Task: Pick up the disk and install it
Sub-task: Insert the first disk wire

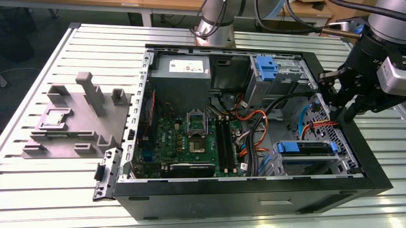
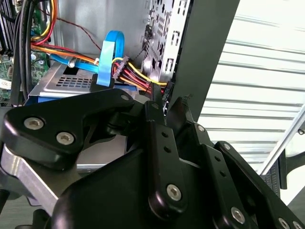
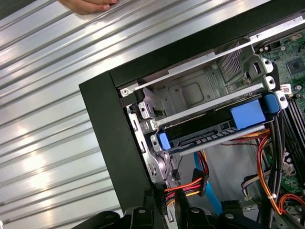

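Exterior view: your gripper (image 1: pixel 343 102) is hovering at the case (image 1: pixel 374 175) wall on the view's right, holding nothing. The disk (image 1: pixel 304 148) is sitting in the lower bay, cables (image 1: pixel 254 128) crowding beside it.

Second wrist view: the fingers (image 2: pixel 159 157) are sitting nearly together, empty, right against the wall edge. Keep off that edge and the connector (image 2: pixel 121 67).

First wrist view: the disk (image 3: pixel 214 129) is lying in its bay; the open room is lying above the tabletop (image 3: pixel 47 95), not inside.

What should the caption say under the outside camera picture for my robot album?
Robot gripper hovers at the open computer case's edge, near a blue-framed disk in its bay.
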You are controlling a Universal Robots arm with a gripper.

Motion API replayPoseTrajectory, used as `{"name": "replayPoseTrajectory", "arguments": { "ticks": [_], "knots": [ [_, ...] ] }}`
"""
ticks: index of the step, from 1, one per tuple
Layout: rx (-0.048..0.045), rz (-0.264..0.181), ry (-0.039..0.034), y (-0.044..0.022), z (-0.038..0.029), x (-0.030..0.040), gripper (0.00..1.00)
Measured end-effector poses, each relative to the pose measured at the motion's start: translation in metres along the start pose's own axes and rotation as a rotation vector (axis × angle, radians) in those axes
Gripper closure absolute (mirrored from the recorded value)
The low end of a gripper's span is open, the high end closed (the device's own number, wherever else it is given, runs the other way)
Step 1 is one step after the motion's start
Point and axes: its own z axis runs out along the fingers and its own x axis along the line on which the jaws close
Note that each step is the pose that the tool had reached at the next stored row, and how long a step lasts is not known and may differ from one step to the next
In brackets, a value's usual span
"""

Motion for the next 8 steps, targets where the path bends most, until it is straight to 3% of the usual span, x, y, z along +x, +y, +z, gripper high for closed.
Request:
{"name": "replayPoseTrajectory", "arguments": {
  "ticks": [8],
  "knots": [
    [-0.0014,0.007,0.0003,-0.0006,0.0044,0.0009,0.69]
  ]
}}
